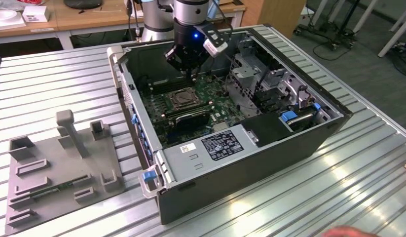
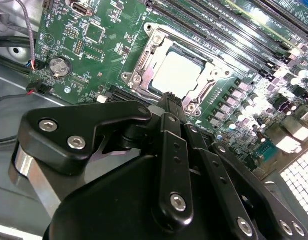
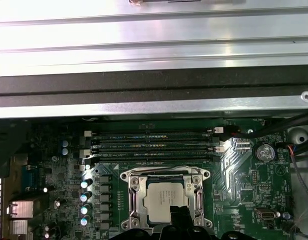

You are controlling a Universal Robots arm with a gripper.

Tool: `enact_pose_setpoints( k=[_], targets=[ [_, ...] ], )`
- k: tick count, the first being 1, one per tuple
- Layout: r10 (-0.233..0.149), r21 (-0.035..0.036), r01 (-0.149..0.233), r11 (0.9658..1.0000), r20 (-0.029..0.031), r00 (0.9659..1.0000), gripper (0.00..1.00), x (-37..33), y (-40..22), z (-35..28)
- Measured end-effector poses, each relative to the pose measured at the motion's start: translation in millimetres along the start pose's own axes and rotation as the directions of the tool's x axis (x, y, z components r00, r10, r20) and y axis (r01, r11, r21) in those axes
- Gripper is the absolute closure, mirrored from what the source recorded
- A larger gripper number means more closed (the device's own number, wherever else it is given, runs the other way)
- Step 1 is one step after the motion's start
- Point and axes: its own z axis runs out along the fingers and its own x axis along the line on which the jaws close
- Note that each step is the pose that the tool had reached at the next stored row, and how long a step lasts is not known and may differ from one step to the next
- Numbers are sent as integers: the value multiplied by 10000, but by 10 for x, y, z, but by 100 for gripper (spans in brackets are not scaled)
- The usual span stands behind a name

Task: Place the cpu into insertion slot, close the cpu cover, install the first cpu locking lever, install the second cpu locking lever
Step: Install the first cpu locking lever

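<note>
With the cpu (image 3: 165, 201) seated in the insertion slot (image 3: 131, 200) under the cpu cover (image 2: 208, 86), the gripper (image 2: 169, 98), jaws pinched together empty, risks scraping the board if it dips

Dull silver metal cpu (image 3: 165, 201), matt black plastic claw (image 2: 170, 98)

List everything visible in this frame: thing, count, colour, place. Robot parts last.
case: 1, black, open on the slatted metal table
motherboard: 1, green, inside the case
slot: 1, silvery rim, on the motherboard
cpu: 1, silver-grey, seated in the slot
cover: 1, silvery frame, lying around the cpu
memory slots: several, black, beside the slot
coin cell: 1, silver, on the motherboard
fixture: 1, grey, on the table at the exterior view's left
arm: 1, silver and black, above the case
tool: 1, black, just above the slot's edge
</note>
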Motion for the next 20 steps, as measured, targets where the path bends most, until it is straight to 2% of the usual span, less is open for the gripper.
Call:
enact_pose_setpoints(
  k=[12, 20],
  targets=[
    [-3, 0, 3, 10000, 0, 10000, 90, -1, -1, -24],
    [0, -1, 0, 10000, -1, 10000, 90, -4, -95, -27]
  ],
)
